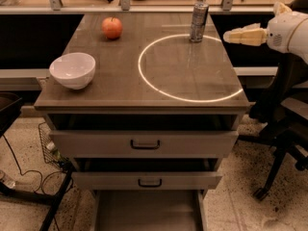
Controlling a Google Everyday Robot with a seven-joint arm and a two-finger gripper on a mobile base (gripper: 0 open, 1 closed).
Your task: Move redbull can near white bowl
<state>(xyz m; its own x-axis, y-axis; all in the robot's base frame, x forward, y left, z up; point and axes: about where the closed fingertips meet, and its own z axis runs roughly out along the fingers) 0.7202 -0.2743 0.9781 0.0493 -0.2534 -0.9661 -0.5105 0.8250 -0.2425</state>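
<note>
- The redbull can (198,22) stands upright on the table (120,83), touched by nothing.
- The white bowl (72,70) sits well apart from the can, nearer us and to its left. The apple (112,27) lies left of the can.
- We judge the approach is in hand: next the can must be reached and grasped.
- The gripper (227,35) hovers level, near the can's right and pointing at it. Whether it is released or clenched, we cannot tell.
</note>
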